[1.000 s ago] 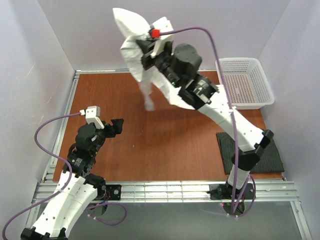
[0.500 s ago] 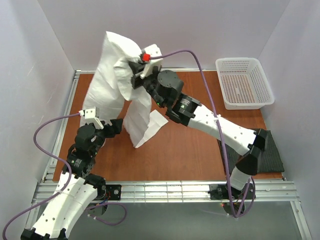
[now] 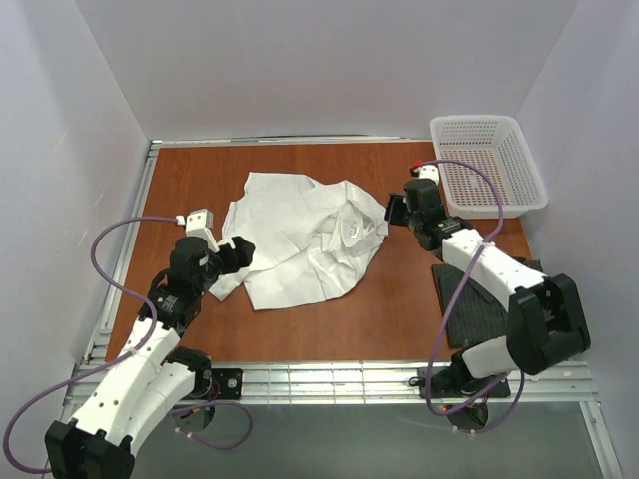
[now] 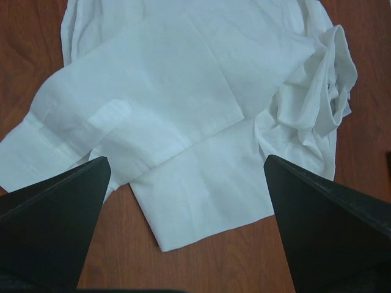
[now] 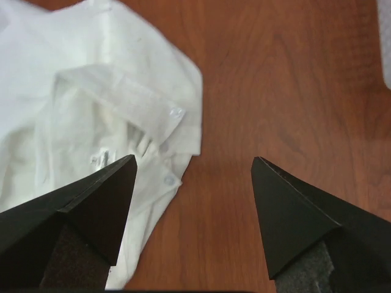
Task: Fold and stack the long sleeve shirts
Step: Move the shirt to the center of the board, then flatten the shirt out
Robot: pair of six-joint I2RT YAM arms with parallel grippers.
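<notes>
Pale, plain walls close in on three sides of a red-brown wooden table [image 3: 329,319] with a metal rail along its near edge. A white mesh basket [image 3: 489,120] sits at the far right corner.

A second ago the right claw [image 3: 396,210] held the white shirt [image 3: 310,235] bunched high in the air above the far side of the table. Half a second ago the shirt hung lower and further left, its hem reaching the wood. Now it lies loose and crumpled across the middle of the table. Its collar and buttons are heaped at the right side, and a flatter panel spreads toward the near left. The right claw has let go. Its fingers stand apart with nothing between them, low over bare wood just beside the collar.

The left claw [image 3: 240,254] has moved forward slightly and sits at the shirt's near left edge, fingers spread wide and holding nothing.

The dark charcoal mat [image 3: 484,317] lies flat at the near right, partly under the right arm, where it was before.
</notes>
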